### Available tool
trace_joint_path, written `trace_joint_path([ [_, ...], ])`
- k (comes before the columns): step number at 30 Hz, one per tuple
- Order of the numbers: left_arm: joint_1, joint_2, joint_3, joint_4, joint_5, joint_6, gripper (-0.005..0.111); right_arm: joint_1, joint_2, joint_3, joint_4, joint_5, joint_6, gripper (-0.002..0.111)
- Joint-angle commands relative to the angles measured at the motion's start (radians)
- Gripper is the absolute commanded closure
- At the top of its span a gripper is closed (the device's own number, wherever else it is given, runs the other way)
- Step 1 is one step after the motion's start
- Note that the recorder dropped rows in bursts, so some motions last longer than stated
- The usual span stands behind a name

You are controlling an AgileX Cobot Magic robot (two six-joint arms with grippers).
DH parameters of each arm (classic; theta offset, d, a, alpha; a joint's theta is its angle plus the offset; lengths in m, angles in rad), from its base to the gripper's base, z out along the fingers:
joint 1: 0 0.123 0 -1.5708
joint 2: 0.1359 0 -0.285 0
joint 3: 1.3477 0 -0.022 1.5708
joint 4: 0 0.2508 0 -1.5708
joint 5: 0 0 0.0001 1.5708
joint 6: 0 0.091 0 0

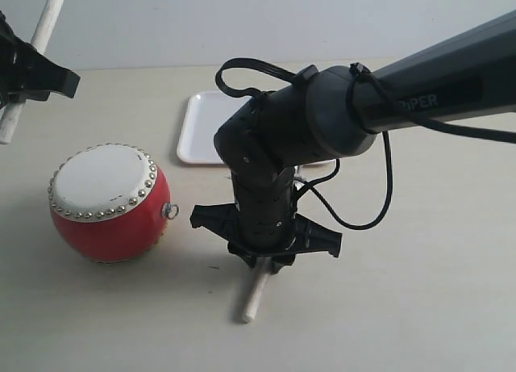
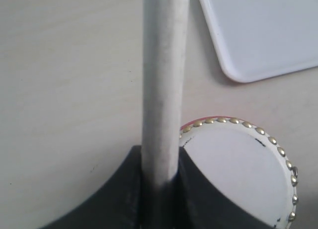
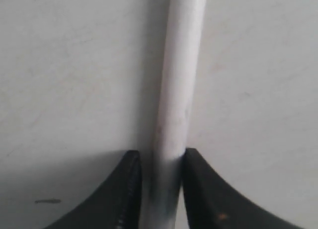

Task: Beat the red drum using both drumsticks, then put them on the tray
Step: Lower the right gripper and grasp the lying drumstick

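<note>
Tray [image 1: 201, 126] partly behind right arm [image 1: 322, 122]

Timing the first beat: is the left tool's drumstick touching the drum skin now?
No, the drumstick in the left tool sits apart from the red drum.

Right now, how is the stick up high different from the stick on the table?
The raised drumstick is clamped in the left tool; the lying drumstick just has the right tool around it. The raised one tilts steeply in the air; the lying one is flat on the table. Both are thin and pale.
</note>
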State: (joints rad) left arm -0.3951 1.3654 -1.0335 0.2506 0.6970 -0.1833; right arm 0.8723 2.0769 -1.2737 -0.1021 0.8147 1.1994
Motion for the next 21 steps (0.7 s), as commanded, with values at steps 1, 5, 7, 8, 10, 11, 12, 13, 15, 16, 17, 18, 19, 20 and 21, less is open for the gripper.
trace_joint_path([
  [1,-0.005,-0.008,0.001,-0.005,-0.017,0.004,0.107,-0.001,0.004,0.004,-0.012,0.001,-0.008,0.098],
  [5,-0.005,-0.008,0.001,-0.005,-0.017,0.004,0.107,-0.001,0.004,0.004,-0.012,0.001,-0.008,0.108],
  [7,-0.005,-0.008,0.001,-0.005,-0.017,0.004,0.107,-0.001,0.004,0.004,-0.012,0.001,-0.008,0.108],
  [8,-0.005,-0.008,0.001,-0.005,-0.017,0.004,0.107,-0.001,0.004,0.004,-0.012,0.001,-0.008,0.108],
  [10,-0.005,-0.008,0.001,-0.005,-0.017,0.006,0.107,-0.001,-0.002,0.004,-0.012,0.004,-0.008,0.108],
  [11,-0.005,-0.008,0.001,-0.005,-0.017,0.008,0.107,-0.001,-0.011,0.004,-0.012,0.007,-0.018,0.108],
  [12,-0.005,-0.008,0.001,-0.005,-0.017,0.008,0.107,-0.001,-0.024,0.004,-0.012,0.009,-0.037,0.108],
  [13,-0.005,-0.008,0.001,-0.005,-0.015,0.017,0.107,-0.001,-0.037,0.004,-0.012,0.009,-0.058,0.108],
  [15,-0.005,-0.008,0.001,-0.005,-0.008,0.022,0.107,-0.001,-0.082,0.004,-0.017,0.024,-0.123,0.108],
  [16,-0.005,-0.008,0.001,-0.005,-0.003,0.022,0.107,-0.001,-0.101,0.004,-0.028,0.032,-0.146,0.108],
  [17,-0.005,-0.008,0.001,-0.005,0.007,0.022,0.107,-0.001,-0.126,0.004,-0.037,0.036,-0.186,0.108],
  [18,-0.005,-0.008,0.001,-0.005,0.015,0.022,0.107,-0.001,-0.153,0.004,-0.050,0.033,-0.223,0.108],
  [19,-0.005,-0.008,0.001,-0.005,0.022,0.022,0.107,-0.001,-0.175,0.004,-0.076,0.028,-0.250,0.108],
  [20,-0.005,-0.008,0.001,-0.005,0.029,0.024,0.107,-0.001,-0.203,0.004,-0.128,0.026,-0.276,0.108],
  [21,-0.005,-0.008,0.001,-0.005,0.030,0.028,0.107,-0.001,-0.229,0.000,-0.202,0.026,-0.286,0.108],
])
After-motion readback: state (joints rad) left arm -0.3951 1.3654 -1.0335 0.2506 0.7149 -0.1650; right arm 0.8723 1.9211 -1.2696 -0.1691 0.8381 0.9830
